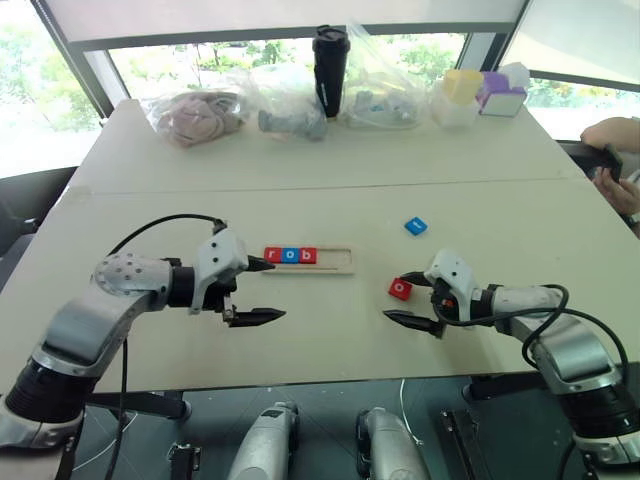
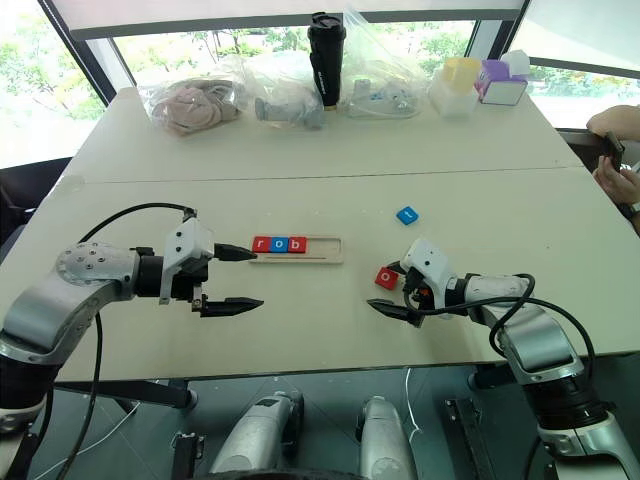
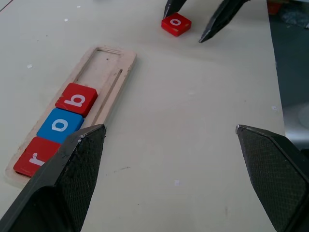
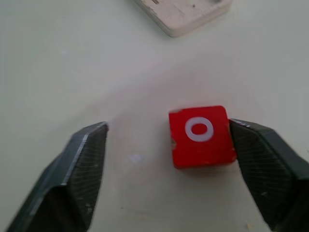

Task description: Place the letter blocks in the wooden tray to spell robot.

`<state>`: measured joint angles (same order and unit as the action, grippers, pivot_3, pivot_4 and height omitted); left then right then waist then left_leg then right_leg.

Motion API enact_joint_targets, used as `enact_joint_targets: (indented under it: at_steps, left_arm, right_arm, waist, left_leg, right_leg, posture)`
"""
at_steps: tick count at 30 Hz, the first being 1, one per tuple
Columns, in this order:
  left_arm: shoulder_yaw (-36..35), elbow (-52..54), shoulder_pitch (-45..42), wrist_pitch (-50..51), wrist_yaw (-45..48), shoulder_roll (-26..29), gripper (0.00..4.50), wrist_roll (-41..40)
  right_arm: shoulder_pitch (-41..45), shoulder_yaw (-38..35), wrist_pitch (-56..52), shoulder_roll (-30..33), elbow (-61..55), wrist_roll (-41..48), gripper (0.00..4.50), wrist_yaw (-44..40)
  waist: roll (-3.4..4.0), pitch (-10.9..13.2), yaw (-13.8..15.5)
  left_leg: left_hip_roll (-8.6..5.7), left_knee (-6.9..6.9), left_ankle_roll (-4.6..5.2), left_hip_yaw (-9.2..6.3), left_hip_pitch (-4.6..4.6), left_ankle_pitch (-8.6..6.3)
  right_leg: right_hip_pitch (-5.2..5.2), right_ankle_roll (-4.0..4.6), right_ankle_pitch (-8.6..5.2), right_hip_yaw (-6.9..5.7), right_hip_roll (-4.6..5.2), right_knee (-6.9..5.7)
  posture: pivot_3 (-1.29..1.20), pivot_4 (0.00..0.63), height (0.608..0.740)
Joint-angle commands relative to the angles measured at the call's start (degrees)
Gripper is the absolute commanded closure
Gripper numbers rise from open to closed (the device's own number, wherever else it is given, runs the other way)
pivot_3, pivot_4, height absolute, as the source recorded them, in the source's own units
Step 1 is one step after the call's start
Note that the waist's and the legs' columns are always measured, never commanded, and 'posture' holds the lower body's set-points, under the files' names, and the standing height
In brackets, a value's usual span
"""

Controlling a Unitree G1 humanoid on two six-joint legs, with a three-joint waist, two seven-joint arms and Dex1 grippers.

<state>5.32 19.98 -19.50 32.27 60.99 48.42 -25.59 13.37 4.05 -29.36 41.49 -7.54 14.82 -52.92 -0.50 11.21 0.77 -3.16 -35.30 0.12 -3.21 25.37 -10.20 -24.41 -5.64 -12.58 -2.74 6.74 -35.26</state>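
The long pale wooden tray (image 1: pixel 309 260) holds three flat square tiles at its left end: red r (image 1: pixel 273 255), blue o (image 1: pixel 290 255), red b (image 1: pixel 308 255). The rest lies bare. A red o tile (image 4: pixel 202 136) sits on the smooth beige table (image 1: pixel 330 190) between the right gripper's (image 1: pixel 409 299) parted black fingers, touching one. A blue tile (image 1: pixel 416 226) lies apart. The left gripper (image 1: pixel 270 290) gapes wide, empty.

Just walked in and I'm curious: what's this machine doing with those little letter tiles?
It is spelling "robot" in the wooden tray. Three letter blocks, r, o and b, already sit there in a row. The right gripper has its jaws around the red o block on the table, one finger against it, not yet clamped. The blue block waits farther back. The left gripper hovers open beside the tray.
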Motion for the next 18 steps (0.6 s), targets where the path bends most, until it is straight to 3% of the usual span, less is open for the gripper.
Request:
enact_joint_targets:
  at_steps: [1,3,11,18]
  left_arm:
    - [-1.83,2.17,0.24,0.06,-0.19,0.49,0.0,-0.65]
    - [-1.89,2.46,0.41,0.11,-0.31,0.49,0.0,-0.69]
    - [-2.98,2.4,1.08,0.3,-0.57,1.18,0.0,-0.75]
    - [-8.08,-5.92,1.52,-2.94,0.45,6.46,0.0,2.19]
  right_arm:
    - [-0.01,-1.04,1.38,0.52,0.81,-0.23,2.49,-0.04]
    - [-0.04,-1.3,1.57,0.39,1.1,0.02,3.36,-0.02]
    - [4.54,-0.95,0.59,-0.44,-0.42,1.66,3.35,-0.76]
    - [25.44,9.57,5.16,-8.96,13.54,-3.96,3.35,-5.06]
  waist:
    - [-0.01,-0.01,-0.03]
    - [-0.01,-0.01,-0.03]
    - [0.0,0.0,-0.15]
    - [-0.04,-0.01,-1.6]
  left_leg:
    - [0.0,0.0,0.0,0.0,-0.01,0.0]
    - [0.01,0.02,0.0,-0.01,-0.01,0.0]
    - [0.01,-0.02,0.01,-0.01,-0.02,0.01]
    - [0.13,0.02,0.0,-0.08,-0.15,0.02]
  right_leg:
    - [0.0,0.0,0.0,0.01,0.0,0.0]
    - [0.0,0.0,0.0,0.0,-0.01,-0.01]
    - [0.01,0.0,0.01,0.0,-0.02,-0.05]
    - [-0.04,0.08,0.06,-0.01,-0.23,-0.27]
  posture:
    - [0.0,0.15,0.74]
    - [0.0,0.15,0.74]
    - [0.0,0.15,0.74]
    - [0.0,0.15,0.74]
